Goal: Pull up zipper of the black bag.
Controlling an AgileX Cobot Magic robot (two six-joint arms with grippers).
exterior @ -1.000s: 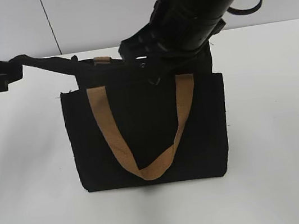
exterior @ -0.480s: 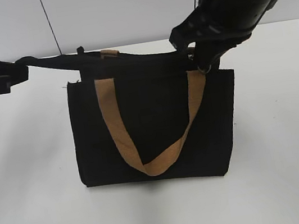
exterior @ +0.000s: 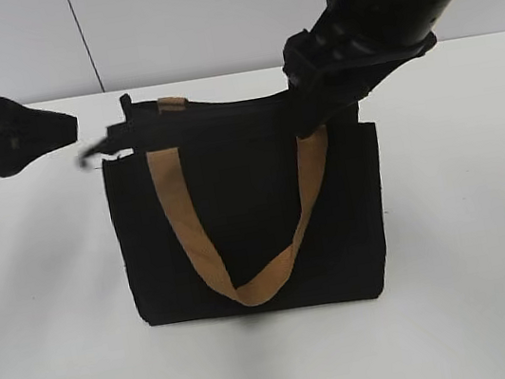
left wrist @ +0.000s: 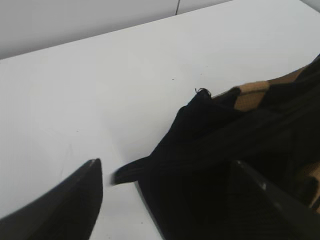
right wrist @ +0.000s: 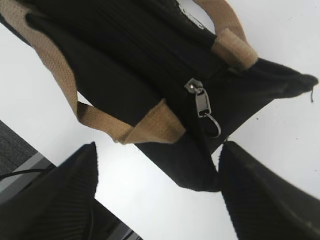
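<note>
The black bag [exterior: 246, 210] stands upright on the white table, its tan strap hanging down the front. My left gripper [exterior: 71, 134] is open just left of the bag; in the left wrist view [left wrist: 169, 167] the bag's black end tab [left wrist: 125, 174] hangs free between the fingers, untouched. My right gripper [exterior: 315, 107] is over the bag's top right corner. In the right wrist view it [right wrist: 159, 150] is open and empty, with the bag's corner [right wrist: 195, 170] between its fingers. The zipper pull [right wrist: 201, 102] with its ring lies loose on the zipper line above the fingers.
The white table [exterior: 472, 241] surrounds the bag on all sides. A pale wall with a thin dark vertical line [exterior: 83, 43] runs behind the table. A second tan strap [right wrist: 235, 47] lies over the bag's top.
My left gripper has let go of the bag's black end tab, which has sprung back to the bag. The bag has shifted back left. The right gripper stays at the top right corner.
</note>
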